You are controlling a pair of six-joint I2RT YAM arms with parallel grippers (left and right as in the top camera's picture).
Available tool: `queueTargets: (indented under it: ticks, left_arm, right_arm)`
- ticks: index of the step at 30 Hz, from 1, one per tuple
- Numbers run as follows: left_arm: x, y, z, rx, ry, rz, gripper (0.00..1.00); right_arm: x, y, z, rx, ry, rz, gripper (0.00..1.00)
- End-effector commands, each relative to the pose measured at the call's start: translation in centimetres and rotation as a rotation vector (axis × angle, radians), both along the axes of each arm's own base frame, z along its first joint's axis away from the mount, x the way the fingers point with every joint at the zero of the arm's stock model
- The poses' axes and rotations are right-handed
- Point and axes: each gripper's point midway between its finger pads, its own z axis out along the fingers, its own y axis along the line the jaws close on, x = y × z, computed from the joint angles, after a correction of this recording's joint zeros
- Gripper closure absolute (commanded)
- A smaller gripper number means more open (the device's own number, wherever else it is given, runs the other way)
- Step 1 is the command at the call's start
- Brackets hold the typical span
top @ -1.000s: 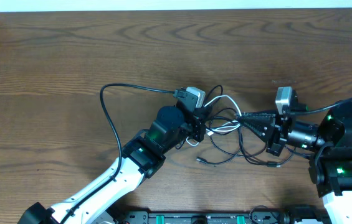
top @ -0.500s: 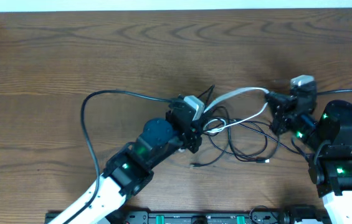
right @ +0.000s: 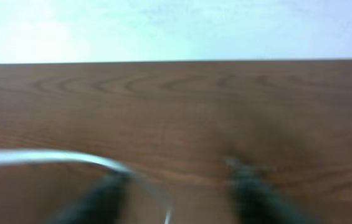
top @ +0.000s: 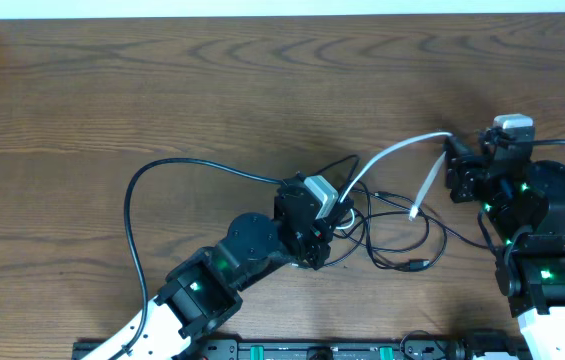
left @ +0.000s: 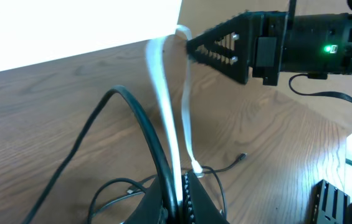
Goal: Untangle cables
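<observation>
My left gripper is shut on the white cable, and a black cord runs through the same gap. From there the white cable rises to my right gripper, drapes over its left finger, and its free end hangs down. The right gripper's fingers stand apart, open, in a blurred view, with nothing pinched between them. Thin black cables lie looped on the table between the two arms.
A thicker black wire from the left wrist arcs out over the table on the left. The wooden table's far edge meets a white wall. A black rail runs along the front edge.
The right gripper has opened and swung up and to the right, drawing the white cable out into a long arc. The left gripper, still shut, has shifted down and right.
</observation>
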Motion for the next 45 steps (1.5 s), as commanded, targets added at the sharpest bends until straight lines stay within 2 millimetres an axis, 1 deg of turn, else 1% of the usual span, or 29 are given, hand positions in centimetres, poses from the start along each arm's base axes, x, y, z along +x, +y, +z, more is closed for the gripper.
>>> queueTargets:
  ticks: [1,2,5,9,14,17,20,23,28,30,31,34,37,39,40,42,45]
  left_arm:
    - [-0.1,0.0,1.1,-0.009,-0.039,-0.006,0.93]
    - [-0.1,0.0,1.2,-0.009,-0.040,-0.006,0.93]
    - [0.0,0.1,1.3,-0.012,-0.044,0.002,0.92]
    - [0.1,-0.1,2.4,-0.048,-0.074,0.003,0.93]
    - [0.3,-0.2,3.8,-0.092,-0.110,0.006,0.93]
    - [0.7,0.1,4.3,-0.105,-0.126,0.035,0.93]
    - [1.7,0.9,4.7,-0.111,-0.143,0.110,0.93]
    - [2.7,1.8,5.5,-0.128,-0.169,0.187,0.93]
    - [4.0,3.6,6.5,-0.148,-0.198,0.319,0.93]
    - [4.3,4.3,6.9,-0.154,-0.205,0.356,0.93]
    - [4.4,4.6,7.0,-0.157,-0.209,0.371,0.92]
    - [4.6,5.5,7.5,-0.166,-0.218,0.415,0.93]
    - [4.8,6.3,7.7,-0.166,-0.222,0.458,0.92]
    - [4.9,6.8,7.5,-0.153,-0.218,0.480,0.93]
    - [4.9,6.9,7.3,-0.146,-0.214,0.484,0.93]
    - [5.0,7.1,6.8,-0.125,-0.206,0.501,0.93]
    - [5.1,7.1,5.9,-0.091,-0.186,0.502,0.92]
  right_arm:
    - [-0.4,0.7,0.4,0.017,0.004,0.041,0.04]
    - [-0.7,1.5,0.2,0.035,0.019,0.083,0.01]
    - [-1.7,3.5,-0.2,0.085,0.050,0.196,0.01]
    - [-3.6,6.5,-0.3,0.174,0.090,0.379,0.01]
    - [-6.7,9.9,0.6,0.296,0.120,0.620,0.01]
    - [-8.1,11.0,1.3,0.346,0.125,0.717,0.01]
    - [-8.8,11.5,1.7,0.371,0.124,0.770,0.01]
    - [-9.7,12.1,2.2,0.396,0.119,0.835,0.01]
    - [-10.2,12.3,2.3,0.409,0.122,0.862,0.01]
    - [-10.0,12.2,2.1,0.405,0.128,0.847,0.01]
    - [-9.7,12.0,1.8,0.395,0.136,0.820,0.02]
    - [-8.3,10.6,-0.3,0.345,0.197,0.669,0.02]
    - [-6.9,7.8,-3.4,0.298,0.315,0.422,0.02]
    - [-6.6,5.9,-5.2,0.263,0.383,0.283,0.01]
    - [-6.7,5.6,-5.6,0.254,0.399,0.260,0.01]
    - [-7.1,5.6,-6.0,0.257,0.423,0.256,0.01]
    - [-7.8,6.5,-5.8,0.295,0.440,0.312,0.01]
